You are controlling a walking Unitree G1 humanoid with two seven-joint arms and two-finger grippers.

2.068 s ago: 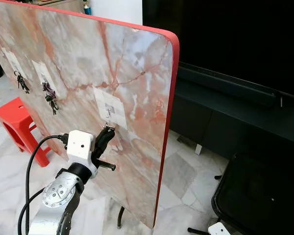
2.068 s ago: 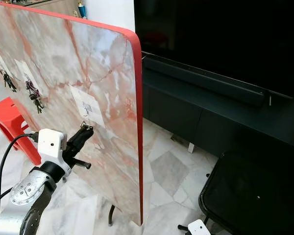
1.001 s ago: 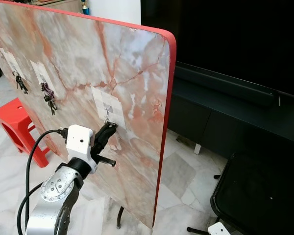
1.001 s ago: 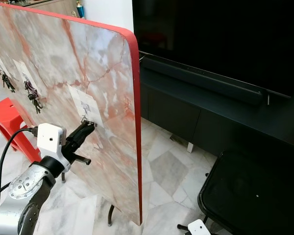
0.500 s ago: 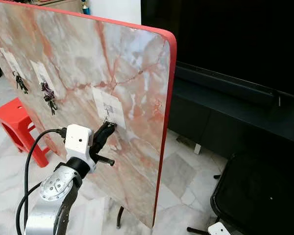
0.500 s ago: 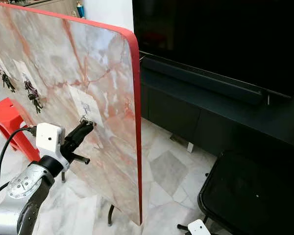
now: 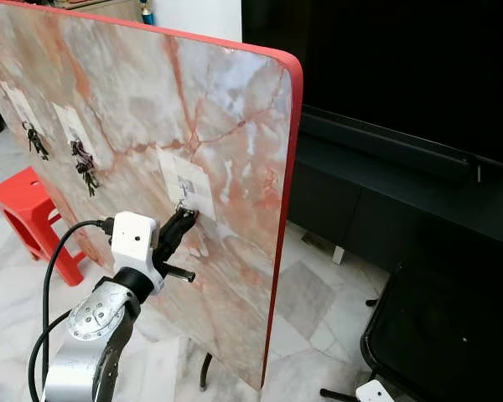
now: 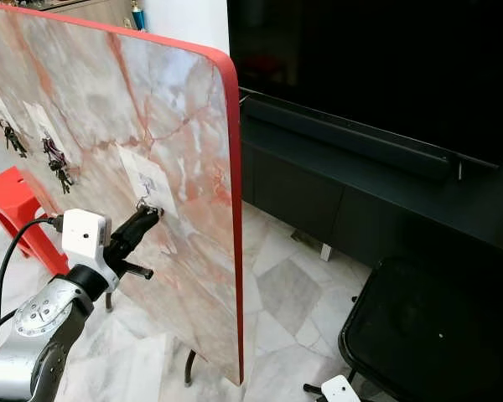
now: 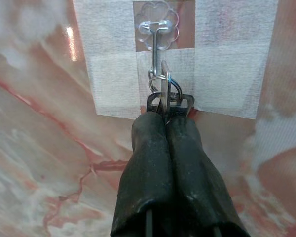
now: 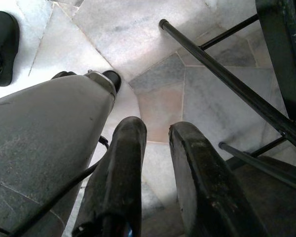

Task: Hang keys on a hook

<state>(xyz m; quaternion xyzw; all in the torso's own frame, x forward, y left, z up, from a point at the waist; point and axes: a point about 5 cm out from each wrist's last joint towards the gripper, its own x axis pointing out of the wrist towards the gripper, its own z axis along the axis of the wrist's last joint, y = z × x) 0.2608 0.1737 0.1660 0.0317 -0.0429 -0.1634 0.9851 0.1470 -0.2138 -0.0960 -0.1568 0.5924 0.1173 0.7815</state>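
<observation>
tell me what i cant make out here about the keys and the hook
- Whether the key ring has actually caught the hook: in the left wrist view they overlap, so it cannot be told.
- The keys themselves: the left gripper, shut on them, covers most of them.
- The hook in the eye views: too small, with the fingertips in front.
- The two bunches hung further along the board: too small to count keys.

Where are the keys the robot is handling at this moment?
The keys are pinched in the left pincer against the marble board, at the clear hook on the white patch nearest the board's red edge.
</observation>
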